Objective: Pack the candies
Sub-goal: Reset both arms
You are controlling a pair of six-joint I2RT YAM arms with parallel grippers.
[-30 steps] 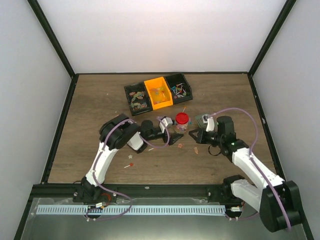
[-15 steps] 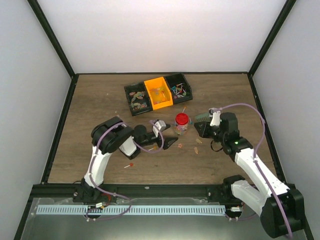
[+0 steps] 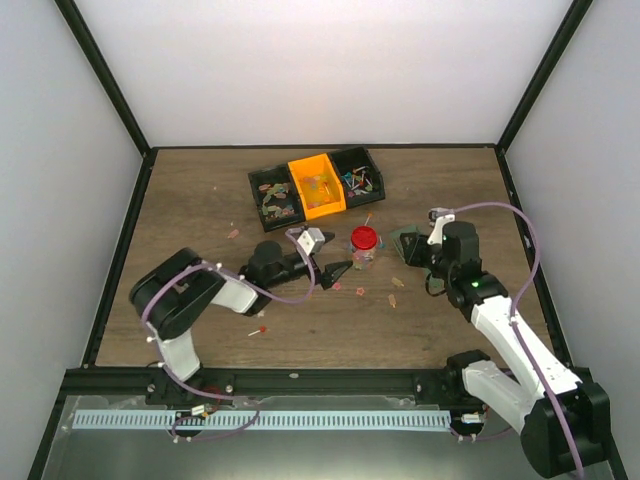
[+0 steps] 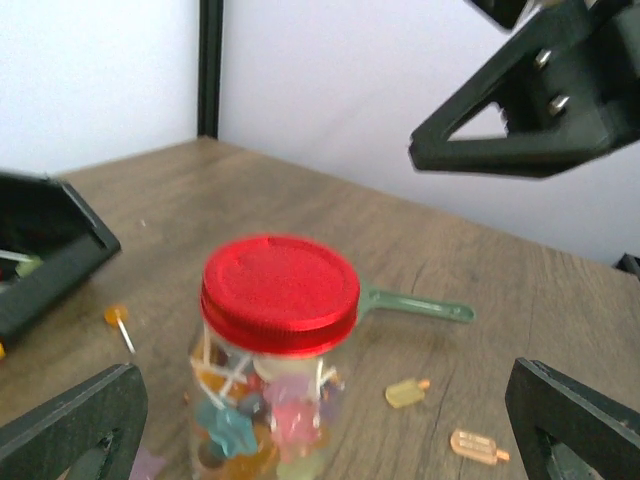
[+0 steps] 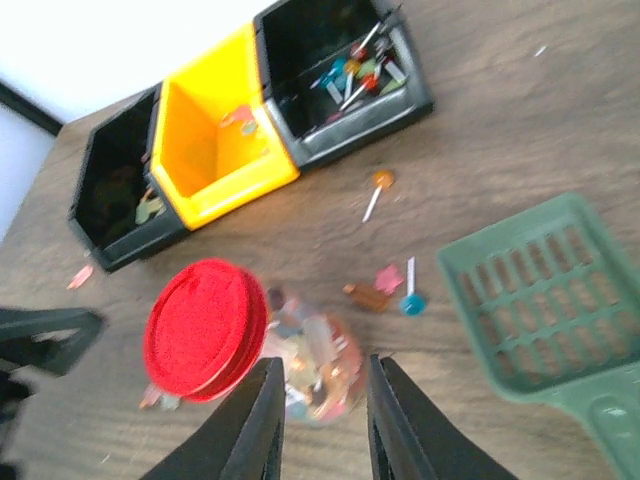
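Two grippers flank the jar [image 3: 363, 252]. On the left, the left gripper [image 3: 338, 275] gapes wide and empty. Candies [image 4: 265, 420] fill the red-lidded jar, with others strewn around it. On the right, the right gripper [image 5: 322, 400], jaws slightly parted, holds nothing near the green scoop [image 5: 550, 300].

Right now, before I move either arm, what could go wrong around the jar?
The jar stands just beyond the left gripper's wide-open fingertips; a sideways swing could tip it. I cannot tell whether its red lid is tight, so packed candies might spill. The right gripper hangs close by it, and loose candies on the table could be scattered.
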